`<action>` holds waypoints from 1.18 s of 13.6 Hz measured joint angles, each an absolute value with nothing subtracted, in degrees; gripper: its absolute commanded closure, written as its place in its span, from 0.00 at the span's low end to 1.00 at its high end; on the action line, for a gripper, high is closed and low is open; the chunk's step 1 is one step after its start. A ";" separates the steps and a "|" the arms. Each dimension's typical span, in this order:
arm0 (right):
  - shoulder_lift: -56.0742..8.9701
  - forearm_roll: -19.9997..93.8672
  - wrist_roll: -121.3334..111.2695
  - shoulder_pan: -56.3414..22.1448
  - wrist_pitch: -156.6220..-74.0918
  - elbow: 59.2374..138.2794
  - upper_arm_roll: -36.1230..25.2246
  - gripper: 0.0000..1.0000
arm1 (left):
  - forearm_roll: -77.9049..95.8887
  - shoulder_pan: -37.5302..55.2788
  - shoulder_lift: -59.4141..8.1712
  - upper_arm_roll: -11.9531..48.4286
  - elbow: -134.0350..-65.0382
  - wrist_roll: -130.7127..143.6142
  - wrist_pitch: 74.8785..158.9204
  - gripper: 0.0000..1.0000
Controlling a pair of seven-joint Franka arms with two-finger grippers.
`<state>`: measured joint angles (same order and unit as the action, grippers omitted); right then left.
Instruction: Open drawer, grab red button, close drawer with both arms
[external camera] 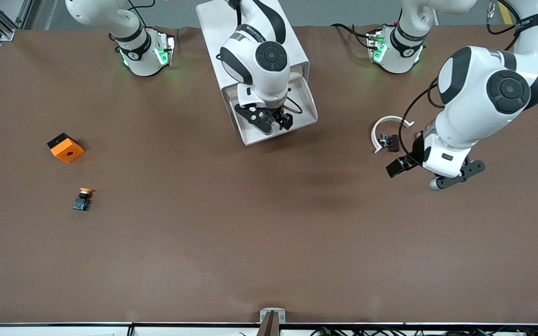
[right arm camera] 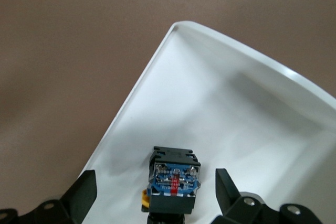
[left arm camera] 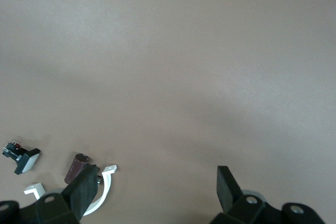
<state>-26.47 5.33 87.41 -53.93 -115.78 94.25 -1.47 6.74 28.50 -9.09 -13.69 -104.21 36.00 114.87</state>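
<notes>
Two white robot arms work at the table, each with one black two-finger gripper: the left gripper (external camera: pixel 418 175) and the right gripper (external camera: pixel 276 122). One white cabinet (external camera: pixel 250 42) stands there with one drawer (right arm camera: pixel 220 124) pulled out, and one button (right arm camera: pixel 174 181) lies in its white tray. On the brown table lie one orange cube with a hole (external camera: pixel 65 148), one orange-capped button (external camera: pixel 83 198), one white curved bracket (external camera: pixel 385 128), and beside it one dark cylindrical part (left arm camera: pixel 77 167) and one small black-and-white part (left arm camera: pixel 22 157).
</notes>
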 measured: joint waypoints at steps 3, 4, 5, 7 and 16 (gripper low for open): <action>-27.07 5.30 87.34 -54.14 -115.77 94.23 -1.46 0.32 | 6.71 28.56 -9.56 -13.51 -104.83 36.21 115.14 0.00; -27.17 5.28 87.18 -54.15 -115.76 94.23 -1.47 0.48 | 6.70 28.57 -9.76 -13.51 -104.96 36.21 115.21 0.00; -27.20 5.28 87.06 -54.16 -115.76 94.21 -1.47 0.68 | 6.70 28.61 -10.00 -13.51 -105.04 36.21 115.23 0.00; -27.21 5.28 86.97 -54.19 -115.72 94.17 -1.47 1.00 | 6.46 28.85 -10.60 -13.49 -105.10 36.21 115.36 0.00; -27.20 5.85 86.99 -52.50 -109.69 87.11 -2.66 1.00 | 5.94 29.55 -12.61 -13.47 -105.23 36.38 116.67 0.00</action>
